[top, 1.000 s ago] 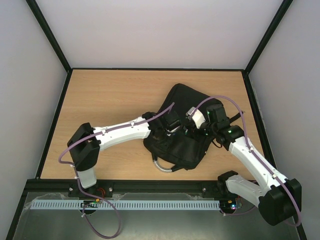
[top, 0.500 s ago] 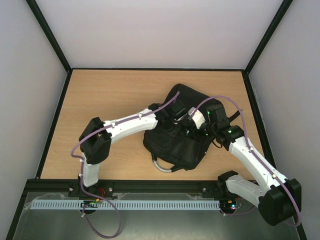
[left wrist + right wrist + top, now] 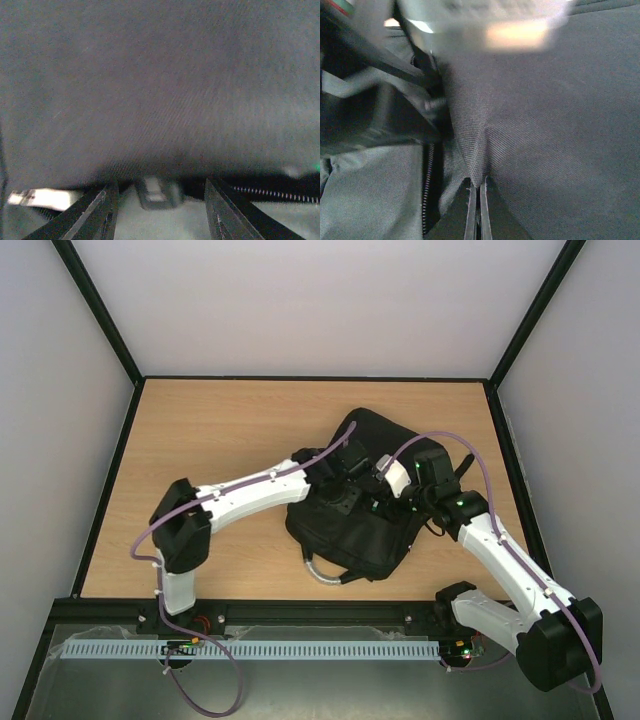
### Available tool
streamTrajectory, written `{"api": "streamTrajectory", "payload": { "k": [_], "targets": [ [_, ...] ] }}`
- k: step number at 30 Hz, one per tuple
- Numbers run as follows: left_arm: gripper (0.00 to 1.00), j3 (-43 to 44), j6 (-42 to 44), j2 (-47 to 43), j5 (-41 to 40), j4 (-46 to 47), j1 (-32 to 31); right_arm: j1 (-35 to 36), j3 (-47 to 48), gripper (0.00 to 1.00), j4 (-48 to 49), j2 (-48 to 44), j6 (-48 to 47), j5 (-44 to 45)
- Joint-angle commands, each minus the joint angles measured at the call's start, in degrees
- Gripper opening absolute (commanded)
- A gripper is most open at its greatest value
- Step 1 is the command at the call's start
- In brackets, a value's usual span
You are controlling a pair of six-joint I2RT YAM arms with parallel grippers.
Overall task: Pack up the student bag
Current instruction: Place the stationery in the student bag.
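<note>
The student bag (image 3: 372,445), large, black and soft, lies on the right half of the table, its grey curved handle (image 3: 325,575) toward the near edge. My left gripper (image 3: 347,500) is over the bag's middle. In the left wrist view it (image 3: 161,182) is open and pressed close under black fabric (image 3: 160,75). A small grey blurred piece (image 3: 157,192) lies just past its tips, untouched, and zip teeth (image 3: 275,192) run off to the right. My right gripper (image 3: 478,186) is shut on a pinched fold of the bag's fabric (image 3: 470,145), beside an open zip (image 3: 426,190).
Bare wooden tabletop (image 3: 220,430) stretches left of and behind the bag. Black frame rails (image 3: 300,378) and pale walls bound the table. The two wrists sit close together over the bag, and purple cables (image 3: 440,440) arch above them.
The left arm has shifted slightly, keeping its gripper over the bag's middle. The right arm and the bag have stayed in place.
</note>
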Motion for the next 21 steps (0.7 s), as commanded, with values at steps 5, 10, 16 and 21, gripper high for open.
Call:
{"api": "streamTrajectory", "payload": {
  "k": [5, 10, 16, 21],
  "targets": [
    [0.51, -12.35, -5.83, -14.6, -2.8, 2.24, -2.61, 0.39, 0.17, 0.01, -0.02, -0.53, -0.63, -3.98],
    [0.49, -19.79, -8.16, -18.79, -1.43, 6.23, -2.86, 0.37, 0.13, 0.01, 0.01, -0.22, -0.72, -4.14],
    [0.1, -22.46, -8.2, -17.27, -1.58, 10.14, -2.8, 0.37, 0.26, 0.01, -0.11, -0.21, -0.67, -4.03],
    [0.02, -20.78, -7.38, -14.09, -2.76, 12.41, -2.11, 0.37, 0.17, 0.01, -0.11, -0.61, -0.63, -3.81]
  ]
}}
